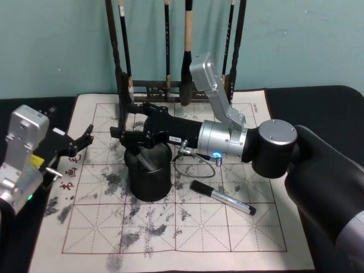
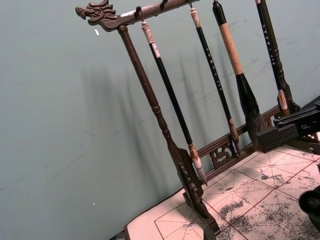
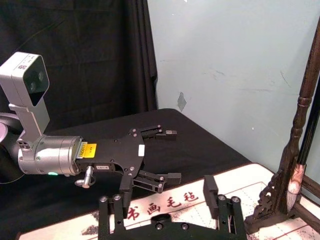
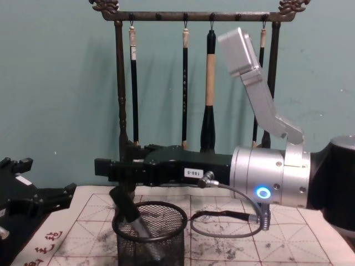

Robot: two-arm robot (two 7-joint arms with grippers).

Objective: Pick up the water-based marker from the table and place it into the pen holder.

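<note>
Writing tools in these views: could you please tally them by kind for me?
Hanging brushes: 4
Markers: 2
Total: 6

Red characters (image 3: pixel 161 204) reading 书画毛毡 run along the mat's (image 3: pixel 250 182) edge. The print on the left hand's (image 3: pixel 173 154) yellow label (image 3: pixel 88 150) is too small to read.
</note>
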